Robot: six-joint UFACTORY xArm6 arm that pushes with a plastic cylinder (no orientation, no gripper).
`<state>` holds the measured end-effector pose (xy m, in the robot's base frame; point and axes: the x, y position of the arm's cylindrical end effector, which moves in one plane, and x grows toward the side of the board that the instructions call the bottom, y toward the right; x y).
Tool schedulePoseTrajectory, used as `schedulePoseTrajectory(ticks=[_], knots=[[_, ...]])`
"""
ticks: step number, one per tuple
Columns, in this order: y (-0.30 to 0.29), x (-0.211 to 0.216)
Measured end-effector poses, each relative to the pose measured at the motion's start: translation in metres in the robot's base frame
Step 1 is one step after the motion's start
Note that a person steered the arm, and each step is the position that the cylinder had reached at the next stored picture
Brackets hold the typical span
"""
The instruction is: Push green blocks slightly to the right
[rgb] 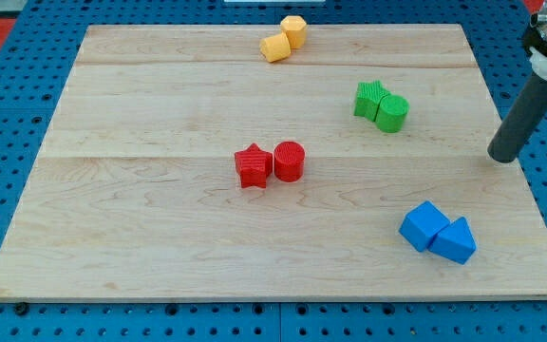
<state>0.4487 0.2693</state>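
My tip (504,157), a bare rod grasping nothing, rests right of the touching green star (369,98) and green cylinder (392,113) on the tabletop (160,237), probably the wrong side for pushing rightward.

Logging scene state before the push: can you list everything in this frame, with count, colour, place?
green star block: 1, green, upper right of the board, touching the green cylinder
green cylinder: 1, green, just right of and below the star
red star block: 1, red, board centre, touching the red cylinder
red cylinder: 1, red, right of the red star
yellow blocks: 2, yellow-orange, top edge, touching; shapes unclear
blue cube: 1, blue, lower right
blue triangular block: 1, blue, against the cube's right side
wooden board: 1, light wood, fills most of the view
pegboard: 1, blue, surrounding the board
my tip: 1, dark rod, right edge, right of and below the green blocks, apart from them
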Motion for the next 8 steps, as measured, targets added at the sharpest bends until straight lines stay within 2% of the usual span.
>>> schedulePoseTrajectory(ticks=[1,2,3,5,8], knots=[[0.000,-0.005],[0.019,-0.086],[-0.011,-0.143],[-0.205,-0.150],[-0.166,-0.096]])
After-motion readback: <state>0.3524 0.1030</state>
